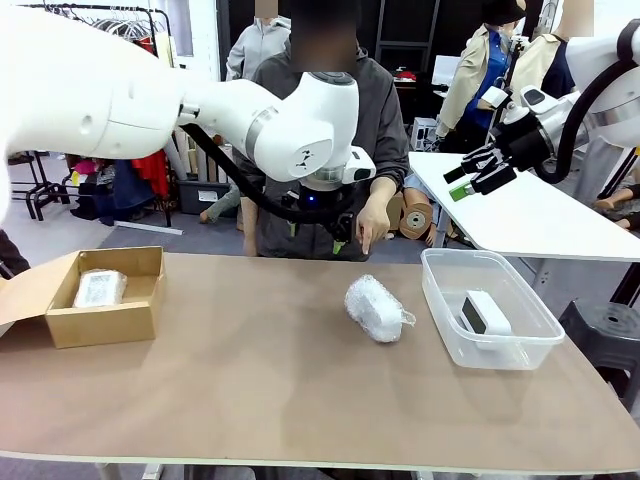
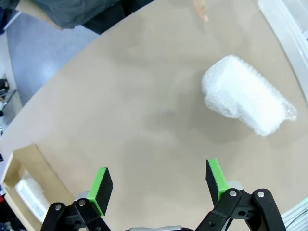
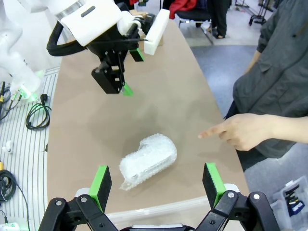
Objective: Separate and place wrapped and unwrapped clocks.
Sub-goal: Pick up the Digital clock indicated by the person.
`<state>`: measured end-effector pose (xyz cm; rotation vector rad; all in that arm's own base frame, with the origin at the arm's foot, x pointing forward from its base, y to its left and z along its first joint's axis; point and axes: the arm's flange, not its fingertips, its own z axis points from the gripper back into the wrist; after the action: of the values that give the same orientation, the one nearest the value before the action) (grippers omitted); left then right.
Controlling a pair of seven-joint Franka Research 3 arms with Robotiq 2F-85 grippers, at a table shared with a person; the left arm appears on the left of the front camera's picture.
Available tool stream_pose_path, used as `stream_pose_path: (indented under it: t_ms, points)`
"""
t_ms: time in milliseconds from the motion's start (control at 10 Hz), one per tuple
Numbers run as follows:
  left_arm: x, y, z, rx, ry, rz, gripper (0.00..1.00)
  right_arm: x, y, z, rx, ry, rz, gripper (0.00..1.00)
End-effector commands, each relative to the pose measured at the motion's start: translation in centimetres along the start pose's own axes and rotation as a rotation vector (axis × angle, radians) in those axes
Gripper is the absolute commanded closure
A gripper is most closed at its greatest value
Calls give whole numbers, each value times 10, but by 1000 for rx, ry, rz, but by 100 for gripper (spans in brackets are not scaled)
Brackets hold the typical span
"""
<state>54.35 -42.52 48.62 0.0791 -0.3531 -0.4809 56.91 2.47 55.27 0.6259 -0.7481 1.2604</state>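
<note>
Wrapped clocks, I count two. The loose wrapped clock (image 1: 376, 308) lies on its side on the brown table (image 1: 250, 400), about mid-table, near and to the left of the clear plastic tub (image 1: 437, 290) and not touching it. The boxed wrapped clock (image 1: 100, 288) lies flat inside the open cardboard box (image 1: 100, 328) at the table's left end. Both are whitish lumps of translucent bubble wrap, and the loose one has a small tail of wrap sticking out toward the tub. I see one bare clock (image 1: 485, 314), white and rounded-rectangular with a dark screen, resting in the tub. That makes three clocks, one box and one tub.

In my left wrist view the left gripper (image 2: 159, 180) hangs above bare table, jaws spread wide with nothing between the green pads. The loose wrapped clock sits up and to the right there. The right gripper (image 3: 156, 180) is likewise spread wide and empty. In the front view it is raised off to the right, above the white side table (image 1: 540, 215). The person's hand (image 3: 240, 131) points an index finger toward the loose wrapped clock without touching it.
</note>
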Motion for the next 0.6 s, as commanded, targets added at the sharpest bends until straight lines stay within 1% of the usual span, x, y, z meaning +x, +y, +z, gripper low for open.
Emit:
stream_pose_path:
  t_ms: [0, 500]
  points:
    - [-5, 6, 5, 22, 5, -21, 0, 1, 0, 1, 1, 0, 5, 0]
    - [-5, 6, 5, 22, 5, -21, 0, 1, 0, 1, 1, 0, 5, 0]
